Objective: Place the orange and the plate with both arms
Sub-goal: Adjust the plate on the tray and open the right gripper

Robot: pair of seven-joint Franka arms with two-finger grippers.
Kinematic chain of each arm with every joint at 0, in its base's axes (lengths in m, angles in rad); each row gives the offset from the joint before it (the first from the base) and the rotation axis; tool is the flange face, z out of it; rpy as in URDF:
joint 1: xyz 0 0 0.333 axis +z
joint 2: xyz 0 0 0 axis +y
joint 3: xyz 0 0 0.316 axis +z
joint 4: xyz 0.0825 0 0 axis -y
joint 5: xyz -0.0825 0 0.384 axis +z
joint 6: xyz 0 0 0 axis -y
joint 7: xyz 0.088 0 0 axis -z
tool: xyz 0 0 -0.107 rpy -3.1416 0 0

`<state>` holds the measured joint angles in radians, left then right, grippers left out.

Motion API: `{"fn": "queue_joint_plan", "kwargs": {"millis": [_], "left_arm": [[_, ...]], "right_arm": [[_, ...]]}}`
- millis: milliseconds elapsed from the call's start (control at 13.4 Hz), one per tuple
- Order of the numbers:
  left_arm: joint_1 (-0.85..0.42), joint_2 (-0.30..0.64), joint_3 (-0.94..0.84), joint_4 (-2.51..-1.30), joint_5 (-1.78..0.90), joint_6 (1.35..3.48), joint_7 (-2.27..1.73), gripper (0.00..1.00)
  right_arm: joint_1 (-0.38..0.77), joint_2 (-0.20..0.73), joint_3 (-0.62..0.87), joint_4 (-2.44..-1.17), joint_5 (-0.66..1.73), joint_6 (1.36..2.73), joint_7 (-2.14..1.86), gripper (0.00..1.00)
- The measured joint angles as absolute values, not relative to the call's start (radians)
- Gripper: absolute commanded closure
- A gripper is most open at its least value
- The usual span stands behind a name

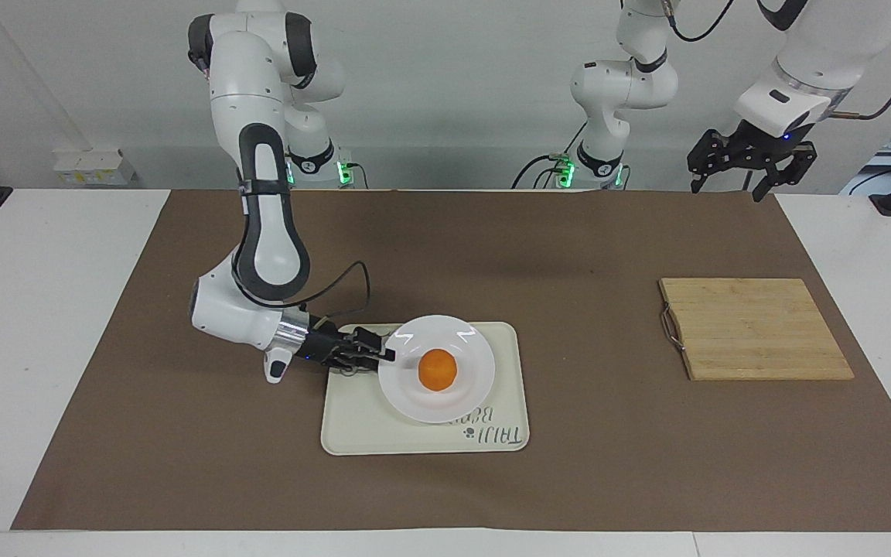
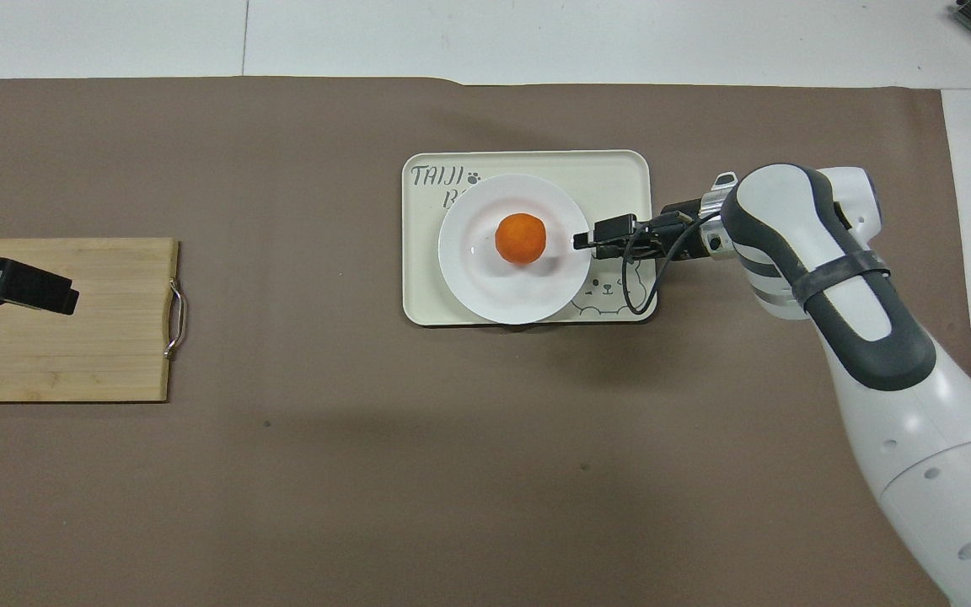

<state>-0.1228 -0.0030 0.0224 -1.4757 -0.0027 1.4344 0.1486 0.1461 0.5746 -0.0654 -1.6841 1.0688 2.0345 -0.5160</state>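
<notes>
The orange rests in the middle of the white plate. That plate lies on a cream tray at the table's centre. My right gripper reaches in low, slanting down, from the right arm's end of the table. It is open, its fingertips standing apart at the plate's rim. My left gripper hangs open and high, over the wooden cutting board in the overhead view, and the left arm waits.
The cutting board, with a metal handle, lies on the brown mat toward the left arm's end of the table. White tabletop borders the mat at both ends.
</notes>
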Motion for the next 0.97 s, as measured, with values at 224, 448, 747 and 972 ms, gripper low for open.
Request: {"fn": "queue_joint_plan", "kwargs": {"millis": [224,448,747,972], "left_arm": [[-0.123,-0.003,0.023,-1.476,-0.003,1.434,0.149,0.0],[-0.123,-0.003,0.023,-1.476,-0.003,1.434,0.149,0.0],[-0.122,-0.003,0.024,-1.476,-0.003,1.43,0.149,0.0],[-0.122,-0.003,0.024,-1.476,-0.003,1.43,0.149,0.0]], "right_arm": [[0.141,0.573,-0.066,-1.673,1.004,2.034,-0.516,0.0],[0.14,0.568,-0.066,-1.655,0.946,2.035,-0.516,0.0],[0.142,0.547,-0.065,-1.608,0.79,2.035,-0.498,0.0],[0.144,0.52,-0.065,-1.582,0.625,2.047,-0.45,0.0]]}}
